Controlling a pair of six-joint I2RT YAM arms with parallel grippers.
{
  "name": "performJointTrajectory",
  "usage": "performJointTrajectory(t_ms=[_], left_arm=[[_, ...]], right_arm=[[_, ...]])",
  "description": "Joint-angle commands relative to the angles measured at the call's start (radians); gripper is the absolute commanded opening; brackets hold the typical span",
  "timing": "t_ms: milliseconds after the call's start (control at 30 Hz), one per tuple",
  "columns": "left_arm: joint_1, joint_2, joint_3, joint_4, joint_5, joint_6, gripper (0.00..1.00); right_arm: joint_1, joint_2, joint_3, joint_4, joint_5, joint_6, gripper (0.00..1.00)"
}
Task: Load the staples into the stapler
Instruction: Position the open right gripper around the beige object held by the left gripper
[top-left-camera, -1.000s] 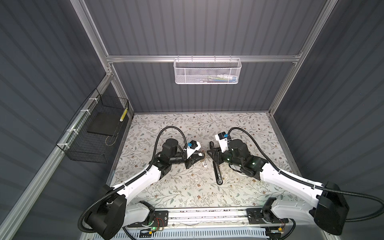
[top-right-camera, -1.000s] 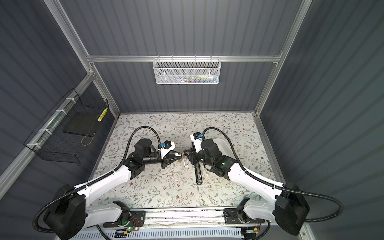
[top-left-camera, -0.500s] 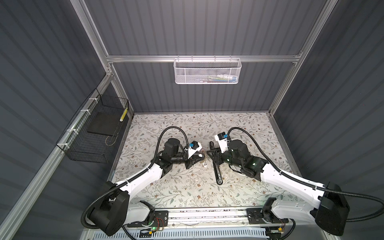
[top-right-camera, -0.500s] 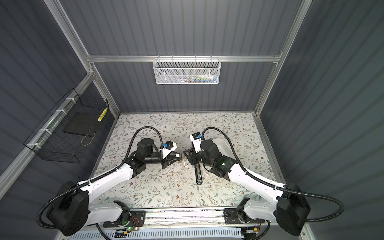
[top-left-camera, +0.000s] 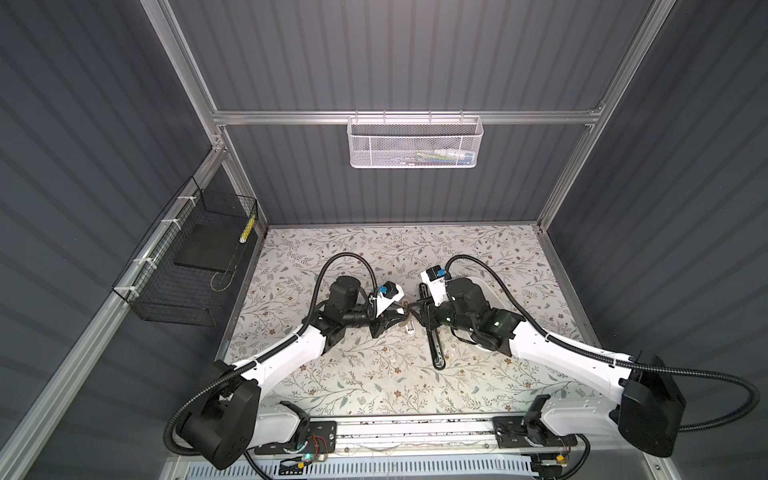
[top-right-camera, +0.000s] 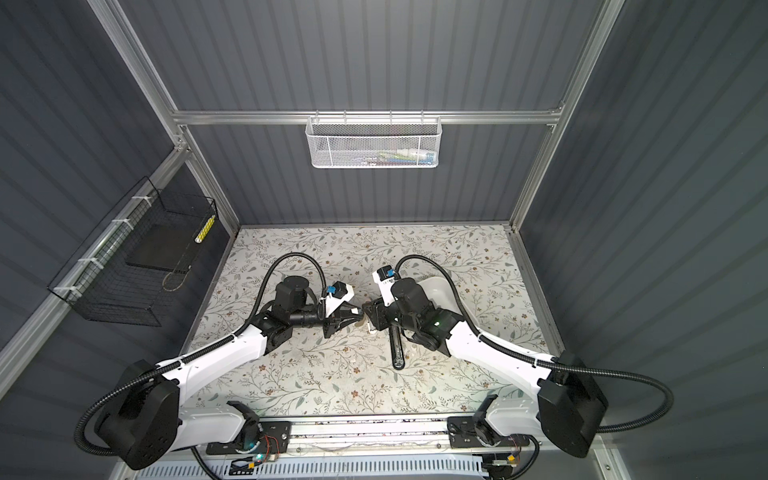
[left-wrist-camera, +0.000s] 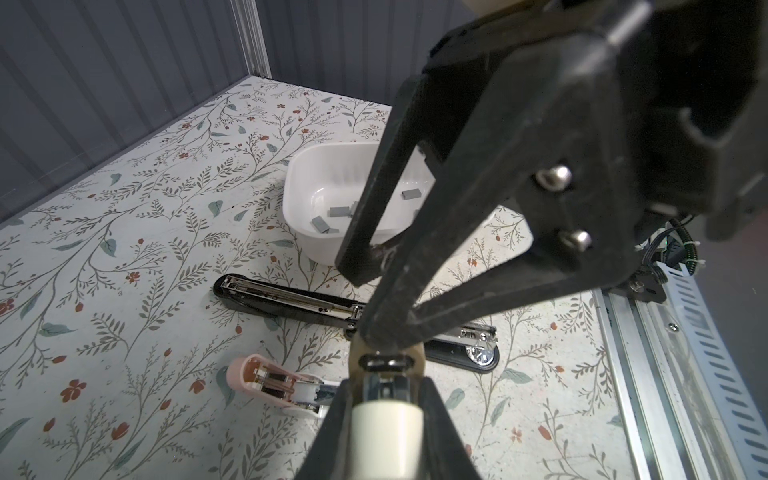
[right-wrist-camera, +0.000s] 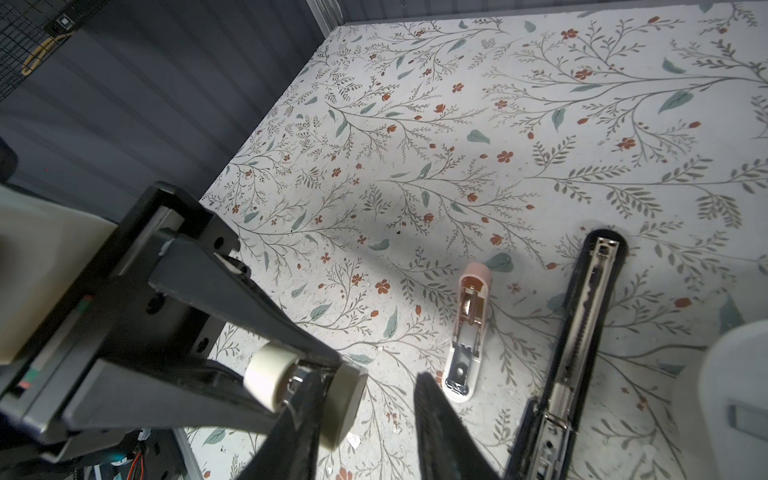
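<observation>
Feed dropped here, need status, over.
Left gripper shut on small cream stapler. Right gripper open, close alongside. Black stapler lies open, flat. Pink stapler beside it, apart.

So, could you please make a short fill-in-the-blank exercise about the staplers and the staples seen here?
1. The grey staples lie inside the ____ tub.
2. The black stapler is hinged ____, its metal channel showing.
3. The smaller stapler beside it has a ____ end.
Missing words: white; open; pink.

In both top views the right arm (top-left-camera: 469, 309) hides most of the white plastic tub (top-left-camera: 485, 286) (top-right-camera: 437, 291); its grey metal staple strips (left-wrist-camera: 320, 224) are too small to see there. The black stapler (right-wrist-camera: 582, 328) runs off the right wrist view's edge.
</observation>
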Motion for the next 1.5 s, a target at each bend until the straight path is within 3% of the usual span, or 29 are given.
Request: performJointTrajectory(t_ms=[0, 267, 767, 1167, 1467], left_arm=[[-0.007, -0.010, 0.036, -0.011, 0.019, 0.016, 0.00], [-0.007, -0.037, 0.008, 0.026, 0.016, 0.009, 0.00], [-0.006, -0.070, -0.026, 0.068, -0.023, -0.007, 0.00], [-0.006, -0.090, -0.039, 0.082, -0.050, -0.021, 0.00], [-0.006, -0.189, -0.107, 0.153, -0.101, -0.030, 0.00]], right_arm=[[0.008, 0.017, 0.035, -0.033, 0.022, -0.003, 0.38], [0.013, 0.039, 0.049, -0.050, 0.047, -0.002, 0.37], [0.027, 0.099, 0.079, -0.068, 0.054, 0.008, 0.18], [0.030, 0.109, 0.089, -0.083, 0.080, 0.006, 0.23], [0.031, 0.133, 0.105, -0.101, 0.091, 0.005, 0.25]])
